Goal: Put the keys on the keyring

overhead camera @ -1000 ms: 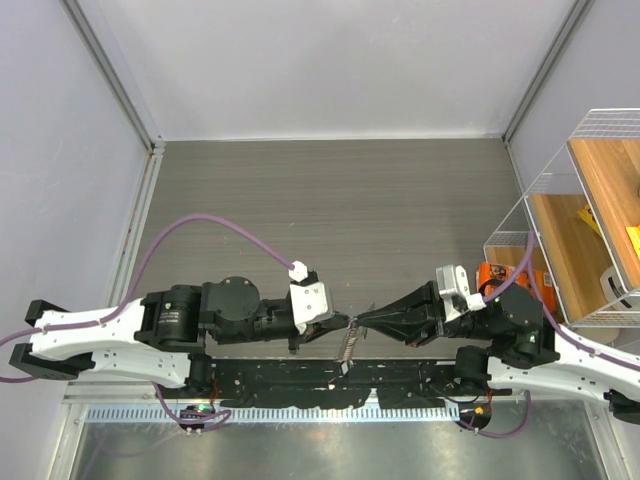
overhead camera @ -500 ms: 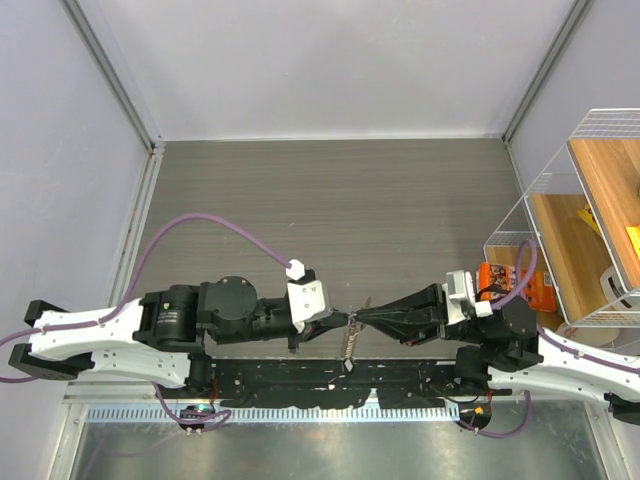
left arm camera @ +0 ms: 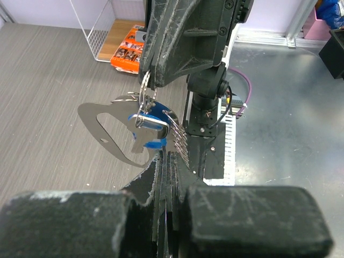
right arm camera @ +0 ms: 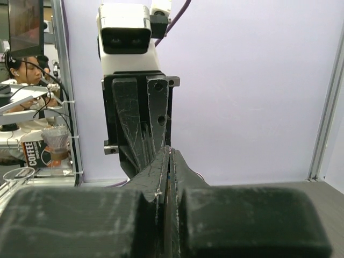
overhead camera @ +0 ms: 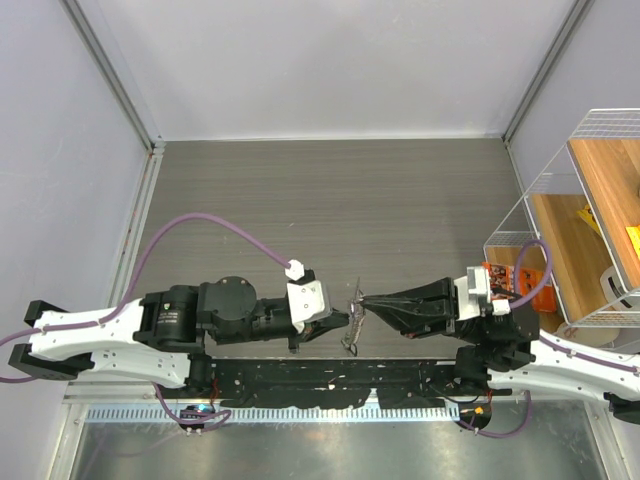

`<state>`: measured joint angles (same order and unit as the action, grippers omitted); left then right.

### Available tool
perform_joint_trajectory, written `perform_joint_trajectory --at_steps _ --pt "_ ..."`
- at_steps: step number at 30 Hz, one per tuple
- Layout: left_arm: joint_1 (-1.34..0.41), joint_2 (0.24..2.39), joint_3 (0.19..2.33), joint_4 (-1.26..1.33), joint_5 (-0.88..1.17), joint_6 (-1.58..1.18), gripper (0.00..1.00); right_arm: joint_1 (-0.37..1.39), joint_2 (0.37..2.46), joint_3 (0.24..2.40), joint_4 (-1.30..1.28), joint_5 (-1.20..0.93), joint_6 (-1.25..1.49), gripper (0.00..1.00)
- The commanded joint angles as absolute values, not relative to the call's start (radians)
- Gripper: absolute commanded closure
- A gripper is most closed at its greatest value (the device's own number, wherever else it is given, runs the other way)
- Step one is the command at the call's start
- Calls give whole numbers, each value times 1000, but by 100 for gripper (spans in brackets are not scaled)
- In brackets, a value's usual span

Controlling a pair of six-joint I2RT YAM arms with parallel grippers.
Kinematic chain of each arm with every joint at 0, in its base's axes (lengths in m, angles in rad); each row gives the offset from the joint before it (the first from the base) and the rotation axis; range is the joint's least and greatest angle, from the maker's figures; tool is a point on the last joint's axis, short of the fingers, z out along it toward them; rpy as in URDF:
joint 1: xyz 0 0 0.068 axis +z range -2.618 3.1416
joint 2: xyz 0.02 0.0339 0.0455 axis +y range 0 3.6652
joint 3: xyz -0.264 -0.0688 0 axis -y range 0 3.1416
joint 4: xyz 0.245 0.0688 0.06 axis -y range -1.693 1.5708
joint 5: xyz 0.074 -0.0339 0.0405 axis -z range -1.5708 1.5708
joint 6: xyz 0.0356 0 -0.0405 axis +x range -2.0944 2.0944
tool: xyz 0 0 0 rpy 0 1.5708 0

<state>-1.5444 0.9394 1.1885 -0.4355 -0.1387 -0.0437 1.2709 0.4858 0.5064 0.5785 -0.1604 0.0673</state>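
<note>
My two grippers meet tip to tip over the near middle of the table. In the left wrist view the thin wire keyring (left arm camera: 144, 88) hangs from the right gripper (left arm camera: 153, 80), which is shut on it. A blue key (left arm camera: 149, 121), a flat silvery plate (left arm camera: 105, 134) and a small coil (left arm camera: 180, 140) dangle from the ring. The left gripper (left arm camera: 167, 156) is shut just below, apparently on the blue key's lower end. From above, the key bunch (overhead camera: 351, 318) sits between the left gripper (overhead camera: 345, 320) and the right gripper (overhead camera: 362, 300). The right gripper (right arm camera: 171, 150) faces the left gripper's fingers (right arm camera: 141, 123).
An orange packet (overhead camera: 500, 280) lies behind the right wrist, beside a wire-sided wooden shelf (overhead camera: 560, 190) at the right edge. A black rail (overhead camera: 330, 385) runs along the near edge between the arm bases. Metal frame posts (overhead camera: 150, 140) mark the back corners.
The right gripper has shifted toward the far side and its wrist has drawn back to the right, carrying the ring and keys with it. The left arm has barely moved.
</note>
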Motion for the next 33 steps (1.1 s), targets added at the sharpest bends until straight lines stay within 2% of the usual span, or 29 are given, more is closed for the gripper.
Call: perform_joint_trajectory --at_steps 1,9,13,21,22,30,31,33 --pt "-1545 922 1189 -374 -147 -32 100 1279 497 492 724 -120 86 95" --pt "-1543 894 1175 -374 -182 -41 99 1278 500 497 710 -135 89 94" --pt "-1545 853 1163 -367 -199 -35 72 1279 491 497 689 -144 92 95" --pt "-1545 831 1164 -339 -154 -14 52 1279 491 512 660 -176 98 95" --pt "-1545 833 1166 -337 -143 -8 46 1279 494 514 655 -179 98 95" --pt "-1545 864 1181 -328 -110 34 44 1279 505 532 635 -225 115 94" --pt "-1543 864 1183 -325 -107 37 45 1279 502 535 635 -227 114 95" --pt "-1545 861 1178 -316 -98 38 53 1279 503 537 627 -235 117 95"
